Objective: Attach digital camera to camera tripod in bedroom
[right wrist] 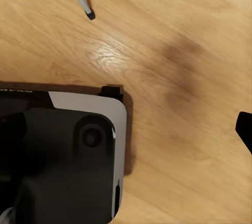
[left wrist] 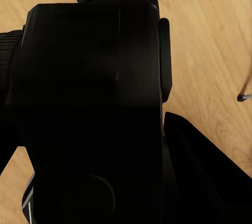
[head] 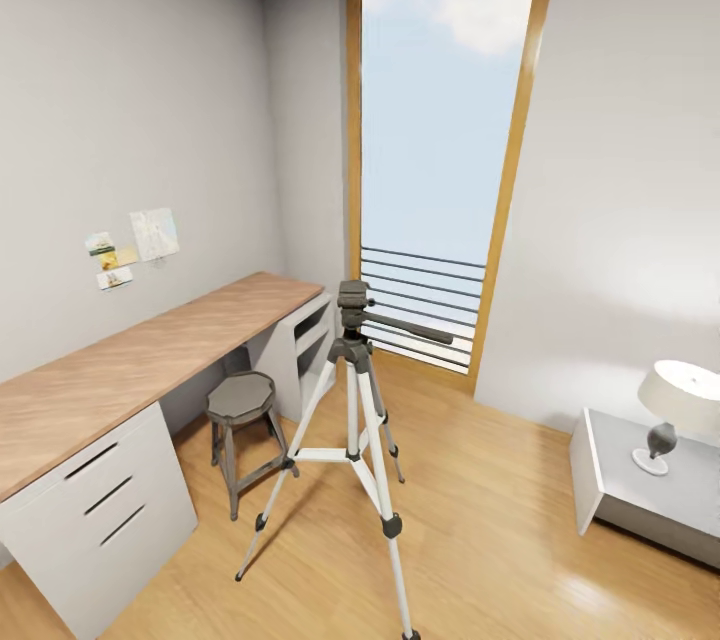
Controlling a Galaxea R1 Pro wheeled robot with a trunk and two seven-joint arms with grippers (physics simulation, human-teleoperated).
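- To the left of the tall silver-white three-legged camera tripod stand the wood-topped white desk and the short grey octagonal stool.
- My left pincer seems clamped on the small black boxy digital camera; I cannot tell for sure. It looks rigid, light, a little slippery, so I would hold its flat sides.
- My right pincer: I cannot tell its state.

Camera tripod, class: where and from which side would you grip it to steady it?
Probably grip the camera tripod on its upright centre column just below the dark head, coming from the robot's side; the pan handle juts right and the stool crowds the left.
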